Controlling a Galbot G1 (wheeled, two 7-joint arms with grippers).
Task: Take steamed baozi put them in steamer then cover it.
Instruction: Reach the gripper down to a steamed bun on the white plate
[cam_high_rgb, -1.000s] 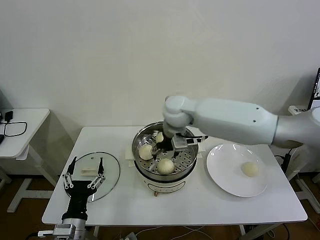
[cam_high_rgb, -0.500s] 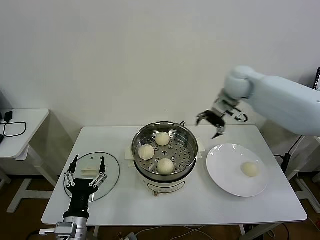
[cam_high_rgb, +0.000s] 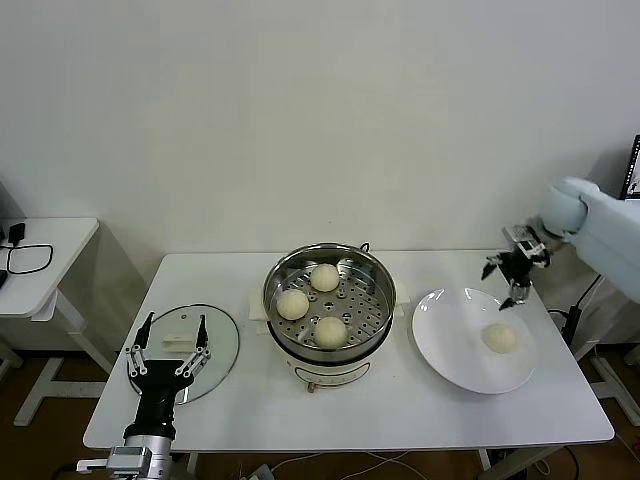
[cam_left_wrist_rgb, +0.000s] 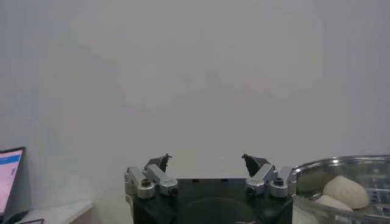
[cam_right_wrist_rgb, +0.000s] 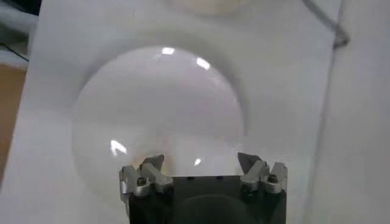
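Note:
The shiny steamer (cam_high_rgb: 390, 290) stands mid-table with three cream-white baozi inside (cam_high_rgb: 324, 277) (cam_high_rgb: 292, 303) (cam_high_rgb: 331, 331). A fourth baozi (cam_high_rgb: 499, 338) lies on the round white plate (cam_high_rgb: 450, 325) to its right. My right gripper (cam_high_rgb: 507, 272) hovers open and empty above the plate's far edge; its wrist view shows the plate (cam_right_wrist_rgb: 158, 115) below the open gripper (cam_right_wrist_rgb: 201, 163) and the baozi (cam_right_wrist_rgb: 207, 5) beyond. My left gripper (cam_high_rgb: 168, 345) is parked open at the front left, by the glass lid (cam_high_rgb: 222, 335). The left wrist view shows that gripper (cam_left_wrist_rgb: 207, 161) open, with the steamer rim (cam_left_wrist_rgb: 341, 163) to one side.
A white handle (cam_high_rgb: 178, 341) sits on the flat glass lid. A small side table (cam_high_rgb: 50, 250) with a black cable stands off to the left. A screen edge (cam_high_rgb: 632, 180) shows at the far right, near the table's right end.
My right arm has pulled out of the steamer and swung far right, over the plate's far edge. Three baozi stayed behind in the steamer. The left arm has not moved.

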